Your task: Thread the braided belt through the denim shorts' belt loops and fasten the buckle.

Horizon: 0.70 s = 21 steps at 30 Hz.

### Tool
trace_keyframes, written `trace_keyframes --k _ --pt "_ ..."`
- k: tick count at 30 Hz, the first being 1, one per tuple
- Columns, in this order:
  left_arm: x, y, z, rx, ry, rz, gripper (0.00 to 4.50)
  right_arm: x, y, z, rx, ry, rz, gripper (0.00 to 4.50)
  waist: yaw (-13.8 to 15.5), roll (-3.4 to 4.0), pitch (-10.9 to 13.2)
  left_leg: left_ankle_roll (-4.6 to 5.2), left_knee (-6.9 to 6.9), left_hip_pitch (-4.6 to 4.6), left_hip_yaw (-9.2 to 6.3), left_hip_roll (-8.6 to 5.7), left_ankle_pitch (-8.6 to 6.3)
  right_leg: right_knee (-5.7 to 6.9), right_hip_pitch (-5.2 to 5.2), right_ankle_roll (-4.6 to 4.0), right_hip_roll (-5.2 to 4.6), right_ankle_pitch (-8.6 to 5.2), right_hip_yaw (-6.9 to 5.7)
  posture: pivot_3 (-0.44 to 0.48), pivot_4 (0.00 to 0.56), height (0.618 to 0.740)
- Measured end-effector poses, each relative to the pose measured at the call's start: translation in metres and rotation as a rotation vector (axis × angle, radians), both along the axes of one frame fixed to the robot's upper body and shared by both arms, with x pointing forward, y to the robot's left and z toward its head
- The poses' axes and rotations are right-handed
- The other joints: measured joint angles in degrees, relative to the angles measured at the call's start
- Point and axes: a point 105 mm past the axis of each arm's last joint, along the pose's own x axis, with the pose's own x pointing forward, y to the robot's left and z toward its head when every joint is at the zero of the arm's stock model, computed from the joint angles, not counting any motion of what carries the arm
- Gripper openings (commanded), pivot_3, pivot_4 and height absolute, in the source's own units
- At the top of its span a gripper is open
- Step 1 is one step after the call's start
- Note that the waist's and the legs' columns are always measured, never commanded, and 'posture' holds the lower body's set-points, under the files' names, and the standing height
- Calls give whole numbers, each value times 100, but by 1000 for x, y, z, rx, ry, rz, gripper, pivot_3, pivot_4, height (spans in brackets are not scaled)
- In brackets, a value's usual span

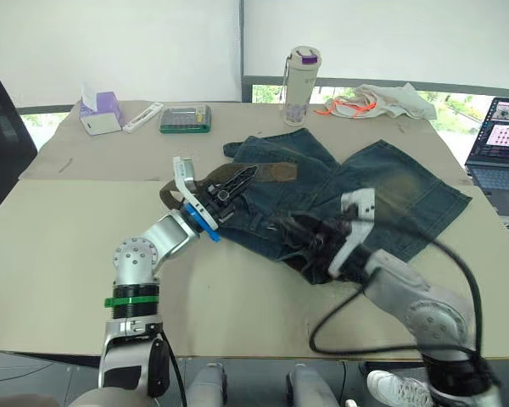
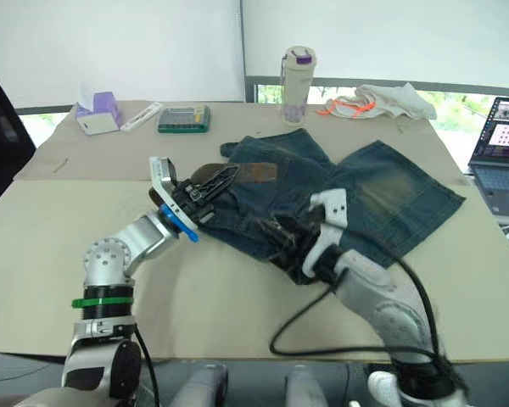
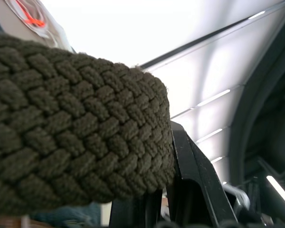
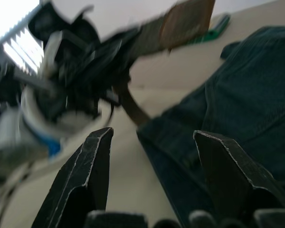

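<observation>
Braided belt [image 1: 267, 174]: dark brown weave, pinched in left gripper [image 1: 237, 183] jaws over denim shorts [image 1: 390, 199]. Right gripper [image 4: 152, 142] jaws spread, empty. Bottle [image 1: 301, 85] far on surface [image 1: 68, 254].

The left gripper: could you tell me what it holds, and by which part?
The left gripper holds the braided belt, gripped near its plain tip end.

No legible text, label, brand or number is found on any item (the laptop screen [image 1: 502, 127] shows graphics too small to be read).
</observation>
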Motion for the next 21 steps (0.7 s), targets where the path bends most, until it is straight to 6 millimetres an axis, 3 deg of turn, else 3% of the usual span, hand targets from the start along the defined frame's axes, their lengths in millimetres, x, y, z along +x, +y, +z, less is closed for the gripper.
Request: trace_keyframes --k 5,10,17,21 --pt "0 8 -1 47 -18 -1 0 -27 -25 -22 -342 -61 50 2840 57 -2 1 0 -2 -9 0 -1 -1 -21 6 0 -1 0 -3 0 150 740" --pt "-2 9 -4 82 -30 -19 0 -55 -31 -35 -425 -28 105 2840 58 -4 1 0 1 -9 0 -1 0 -23 9 -3 -4 2 -2 0 150 740" --pt "-3 3 -8 104 -34 -41 0 -44 -43 -51 -555 -64 -44 2840 60 -5 1 0 2 -9 1 -2 0 -26 8 -9 -4 5 -2 0 150 740" --pt "-4 3 -8 104 -38 -47 0 -40 -45 -43 -519 -170 -136 2840 66 -5 1 -1 1 -10 2 -2 0 -29 8 -9 -4 5 -1 0 150 740"
